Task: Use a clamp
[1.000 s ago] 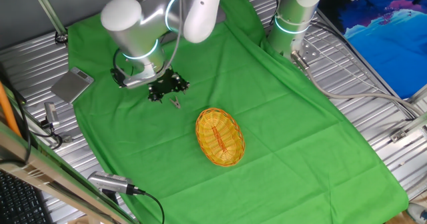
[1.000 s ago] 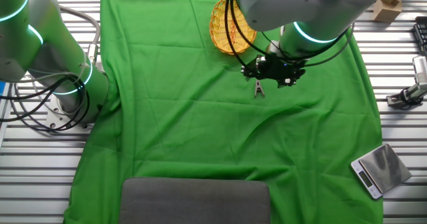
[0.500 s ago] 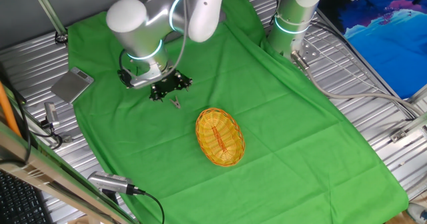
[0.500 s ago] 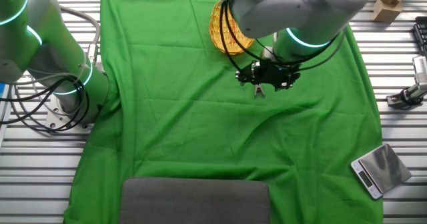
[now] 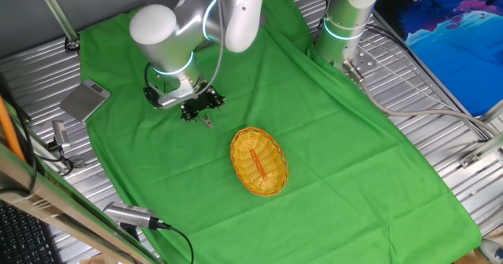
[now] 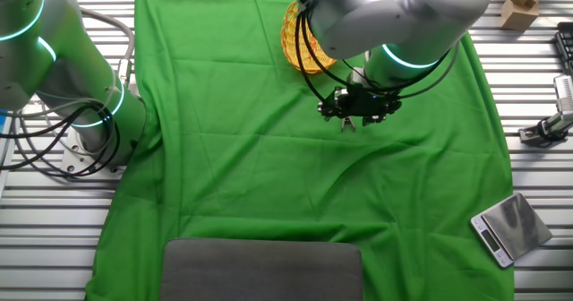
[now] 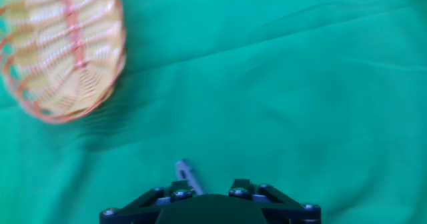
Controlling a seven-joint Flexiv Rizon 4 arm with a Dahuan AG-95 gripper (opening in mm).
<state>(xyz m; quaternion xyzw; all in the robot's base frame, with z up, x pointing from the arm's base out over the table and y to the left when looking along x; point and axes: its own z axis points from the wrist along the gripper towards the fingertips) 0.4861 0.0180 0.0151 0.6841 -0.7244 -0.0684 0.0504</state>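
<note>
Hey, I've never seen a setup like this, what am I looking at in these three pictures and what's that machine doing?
It is a silver robot arm working over a table covered with a green cloth. Two pictures come from fixed cameras on different sides of the table; the third comes from a camera on the arm's hand, looking along its fingers. The black gripper hangs low over the cloth, right at a tiny pale clamp, which shows as a grey prong in the hand view. Whether the fingers are actually gripping it cannot be told. A wicker basket lies nearby. A second arm's base stands at the table's edge.
</note>
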